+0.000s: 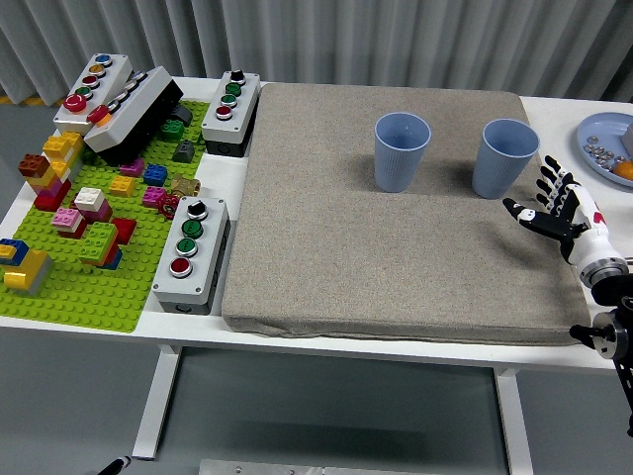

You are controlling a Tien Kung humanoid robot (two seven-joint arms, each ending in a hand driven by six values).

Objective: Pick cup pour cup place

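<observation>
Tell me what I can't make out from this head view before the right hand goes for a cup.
- Inside of both blue cups, left and right: the viewing angle hides any contents.
- Blue plate: cut off by the right edge; the items on it are too small to identify.
- Left hand: only a fingertip in view, at the bottom edge.
- Right hand: open beside the right cup; its arm is cut by the edge.

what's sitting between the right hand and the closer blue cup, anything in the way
Nothing visible. The right hand hovers open over the mat's right edge, just below and right of the right blue cup, with only bare mat between them. The left blue cup stands farther left, off that line.
</observation>
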